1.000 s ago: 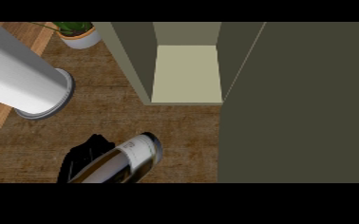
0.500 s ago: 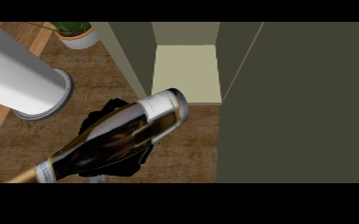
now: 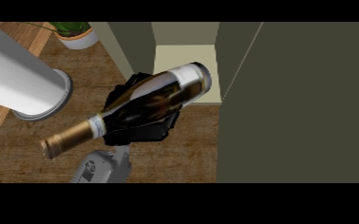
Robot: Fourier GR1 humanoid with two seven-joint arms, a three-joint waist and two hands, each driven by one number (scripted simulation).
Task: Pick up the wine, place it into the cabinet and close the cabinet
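Observation:
The wine bottle is dark with a gold foil neck. It lies nearly flat in the air, its neck toward the lower left and its base up against the front of the cabinet's opening. My left hand is curled round the bottle's body from below, and the bottle hides most of it. The grey forearm comes in from the lower edge. The olive cabinet has a pale shelf inside. Its open door fills the right side. The right hand does not show.
A tall white cylinder on a round base stands on the wooden counter at the left. A potted plant sits at the back left, beside the cabinet's left wall.
The hand has risen and moved up and to the right with the bottle. The bottle's base now reaches the cabinet's opening, and its gold neck has come into view.

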